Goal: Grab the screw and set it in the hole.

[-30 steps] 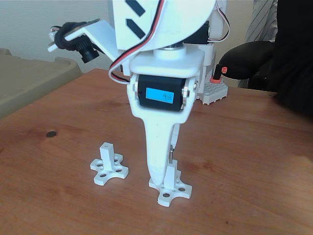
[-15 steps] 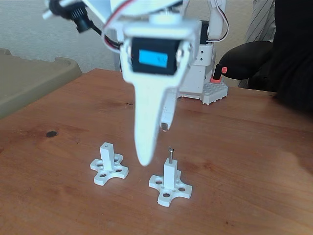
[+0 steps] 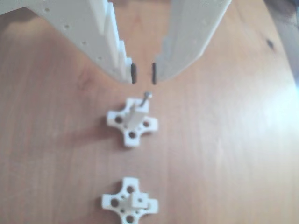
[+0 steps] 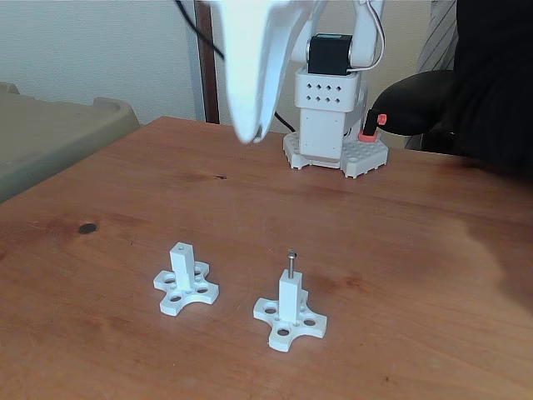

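Observation:
The thin silver screw (image 4: 291, 261) stands upright in the hole at the top of the right white post (image 4: 289, 297), free of any grip. In the other view the screw (image 3: 146, 98) sticks out of the upper post (image 3: 135, 116). My gripper (image 4: 254, 133) hangs high above the table, well behind and to the left of that post. In the other view the gripper (image 3: 144, 73) is open by a narrow gap, with nothing between its dark pads. A second post (image 4: 181, 260) stands to the left, and its small top hole (image 4: 181, 247) is empty.
The arm's white base (image 4: 331, 117) sits at the table's back. A black object with an orange tip (image 4: 408, 104) and a person's dark sleeve (image 4: 500, 83) are at the back right. A beige tub (image 4: 58, 137) borders the left edge. A dark spot (image 4: 87, 227) marks the wood.
My gripper has let go of the screw and lifted up and back from the right post. The screw stays standing in the post.

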You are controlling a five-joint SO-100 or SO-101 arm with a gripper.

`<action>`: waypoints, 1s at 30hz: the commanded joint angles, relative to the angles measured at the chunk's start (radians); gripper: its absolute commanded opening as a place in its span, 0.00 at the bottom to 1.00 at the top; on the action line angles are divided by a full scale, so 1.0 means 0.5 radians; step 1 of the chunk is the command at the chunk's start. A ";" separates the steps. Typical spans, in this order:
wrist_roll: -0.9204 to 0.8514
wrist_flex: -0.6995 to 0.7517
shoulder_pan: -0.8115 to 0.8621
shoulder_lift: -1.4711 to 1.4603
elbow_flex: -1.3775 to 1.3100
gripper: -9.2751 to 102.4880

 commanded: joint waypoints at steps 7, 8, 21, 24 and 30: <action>-0.018 -0.095 0.043 0.914 0.715 0.04; -0.018 -0.098 0.043 1.012 0.816 0.04; 0.000 -0.166 0.083 2.151 1.927 0.04; 0.000 -0.141 0.095 2.252 1.988 0.04; 0.018 -0.132 0.104 2.479 2.163 0.04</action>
